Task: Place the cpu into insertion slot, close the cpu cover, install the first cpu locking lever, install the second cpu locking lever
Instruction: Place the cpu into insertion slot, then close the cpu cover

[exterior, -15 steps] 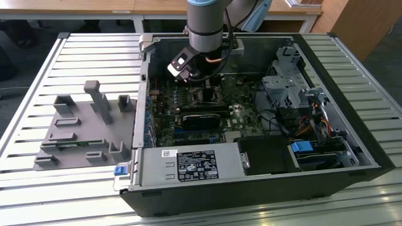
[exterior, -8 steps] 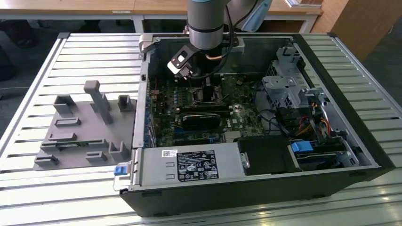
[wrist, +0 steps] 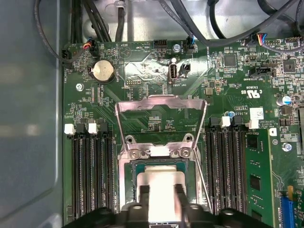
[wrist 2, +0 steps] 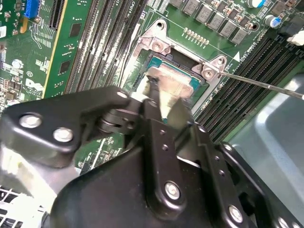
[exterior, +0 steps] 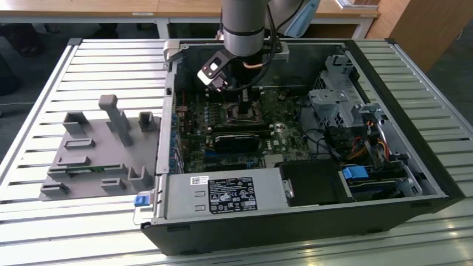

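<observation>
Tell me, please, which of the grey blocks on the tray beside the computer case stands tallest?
The slim post on the tray: it is narrow and rises well above the squat blocks around it.

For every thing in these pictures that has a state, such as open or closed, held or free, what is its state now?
gripper: partly open at the cpu.
cpu: lying in the insertion slot; whether it is fully seated cannot be told.
insertion slot: uncovered.
cpu cover: open, swung back.
locking lever: unlatched, standing free.
computer case: side open.
</observation>
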{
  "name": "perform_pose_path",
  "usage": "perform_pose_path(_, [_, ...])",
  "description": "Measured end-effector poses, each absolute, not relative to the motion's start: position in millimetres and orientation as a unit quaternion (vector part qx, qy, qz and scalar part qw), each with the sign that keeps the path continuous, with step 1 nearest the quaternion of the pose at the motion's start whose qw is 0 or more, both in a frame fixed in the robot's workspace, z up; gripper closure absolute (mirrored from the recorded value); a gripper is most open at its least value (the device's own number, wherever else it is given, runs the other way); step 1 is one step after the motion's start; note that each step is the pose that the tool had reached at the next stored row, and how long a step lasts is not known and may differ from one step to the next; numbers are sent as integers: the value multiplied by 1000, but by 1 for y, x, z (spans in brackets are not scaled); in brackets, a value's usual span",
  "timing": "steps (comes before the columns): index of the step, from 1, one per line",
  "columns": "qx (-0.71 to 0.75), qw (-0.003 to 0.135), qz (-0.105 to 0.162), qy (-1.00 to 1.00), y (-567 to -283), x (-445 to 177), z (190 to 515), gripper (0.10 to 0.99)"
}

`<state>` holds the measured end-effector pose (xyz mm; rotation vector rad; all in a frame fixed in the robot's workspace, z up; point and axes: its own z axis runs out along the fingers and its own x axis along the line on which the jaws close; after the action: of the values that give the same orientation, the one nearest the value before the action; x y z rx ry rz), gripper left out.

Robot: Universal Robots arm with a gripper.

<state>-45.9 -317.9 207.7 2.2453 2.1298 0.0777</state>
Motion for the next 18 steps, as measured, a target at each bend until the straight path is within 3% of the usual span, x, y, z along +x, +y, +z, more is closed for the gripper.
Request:
perform_pose_path(1, [725, 22, 25, 688, -318, -46, 208, 737])
perform_pose_path(4, [725, 21, 23, 688, -318, -45, 208, 910])
perform_pose_path(5, [725, 21, 23, 688, -318, -45, 208, 910])
perform_pose_path(6, [725, 21, 23, 688, -318, -45, 208, 969])
perform_pose_path(18, [725, 20, 22, 688, -318, -45, 212, 980])
